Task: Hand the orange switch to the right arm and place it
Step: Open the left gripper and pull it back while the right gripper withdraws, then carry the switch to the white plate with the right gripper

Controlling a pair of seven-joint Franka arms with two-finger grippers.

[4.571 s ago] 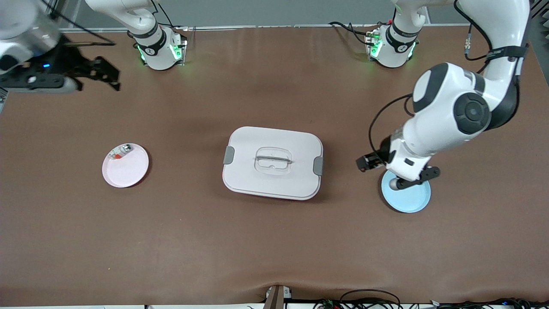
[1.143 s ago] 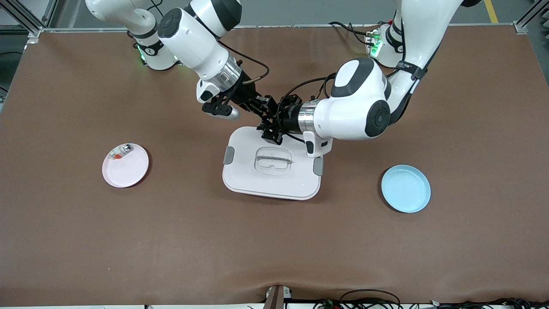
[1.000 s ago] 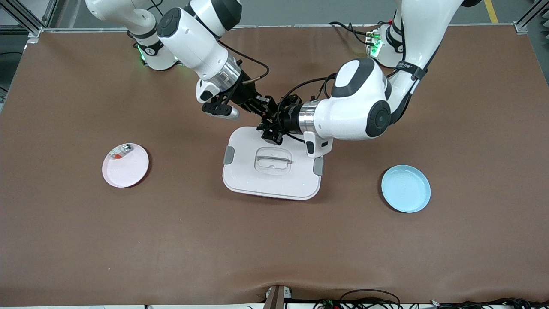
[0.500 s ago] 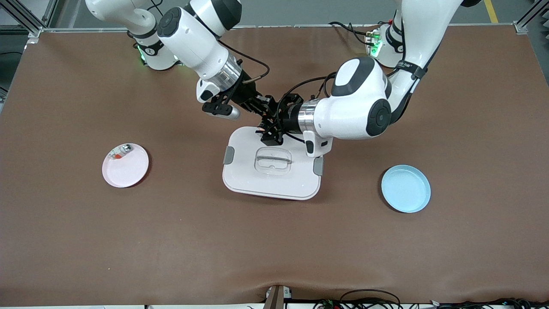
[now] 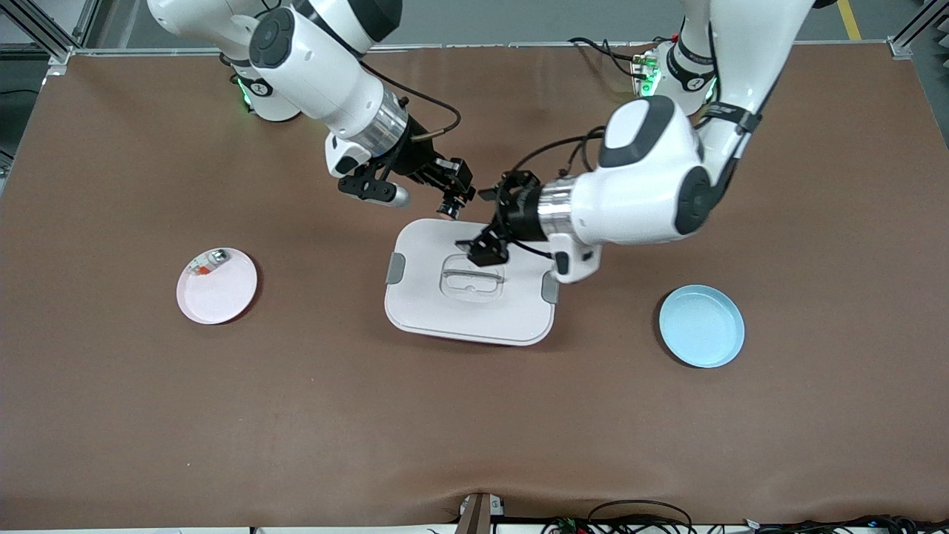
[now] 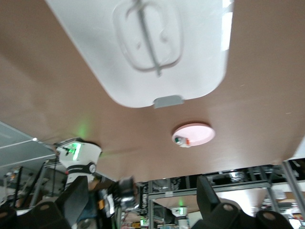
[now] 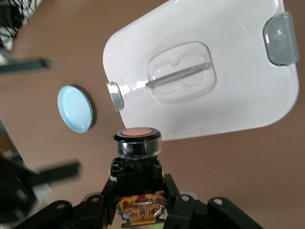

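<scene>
HANDOFF | right gripper (image 5: pixel 449 199): I have it clamped on the orange switch (image 7: pixel 137 143), cap outward, over the white lidded box (image 5: pixel 422 311) edge | left gripper (image 5: pixel 485 230): fingers spread, empty, above the lid | pink plate (image 5: pixel 222 293): my likely drop point, judging by layout

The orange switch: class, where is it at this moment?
The orange switch is up in the air, clamped in the right gripper, above the edge of the white lidded box nearest the robots' bases. The open left gripper is just beside it.
</scene>
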